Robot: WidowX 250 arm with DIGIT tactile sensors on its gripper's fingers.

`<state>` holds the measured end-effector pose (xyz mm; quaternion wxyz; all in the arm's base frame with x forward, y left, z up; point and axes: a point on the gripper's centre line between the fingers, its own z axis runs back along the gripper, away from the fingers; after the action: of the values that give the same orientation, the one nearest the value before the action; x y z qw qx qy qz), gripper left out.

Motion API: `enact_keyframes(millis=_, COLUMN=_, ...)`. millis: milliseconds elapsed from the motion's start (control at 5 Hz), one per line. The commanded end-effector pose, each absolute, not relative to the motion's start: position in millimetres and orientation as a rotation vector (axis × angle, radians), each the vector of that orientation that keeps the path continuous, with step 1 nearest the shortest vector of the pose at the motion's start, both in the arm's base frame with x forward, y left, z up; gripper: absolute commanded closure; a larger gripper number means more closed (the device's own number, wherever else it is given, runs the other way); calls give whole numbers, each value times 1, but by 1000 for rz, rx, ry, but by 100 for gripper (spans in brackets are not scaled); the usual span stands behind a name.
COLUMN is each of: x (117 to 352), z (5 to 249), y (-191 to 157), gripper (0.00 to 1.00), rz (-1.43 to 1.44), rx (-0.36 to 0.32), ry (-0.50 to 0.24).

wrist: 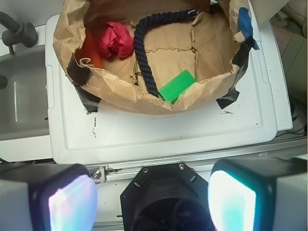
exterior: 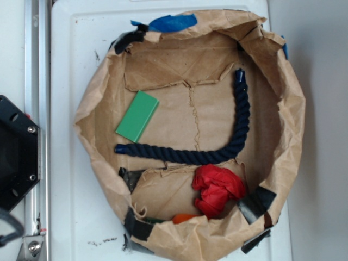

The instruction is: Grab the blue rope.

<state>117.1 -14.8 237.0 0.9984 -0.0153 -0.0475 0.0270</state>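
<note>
The blue rope is a thick navy twisted cord lying in an L shape on the floor of a torn brown paper basin. One capped end lies near the green block, the other points to the far right wall. In the wrist view the blue rope runs down the basin's middle, far ahead of my gripper. The gripper is open, its two fingers wide apart with nothing between them, hovering over the black robot base. The exterior view does not show the gripper.
A crumpled red cloth and an orange item lie by the rope's bend. Blue tape and black tape patch the basin's raised rim. The basin stands on a white tray; the robot base is at the left.
</note>
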Motion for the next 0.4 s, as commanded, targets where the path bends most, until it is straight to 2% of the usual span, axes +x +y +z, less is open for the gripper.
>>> enact_keyframes(millis=0, x=117, z=237, y=-15, gripper=0, rz=54, rx=-31, ry=-95)
enact_keyframes(millis=200, x=157, z=228, y=-9, gripper=0, rz=161, rx=2, ry=-133)
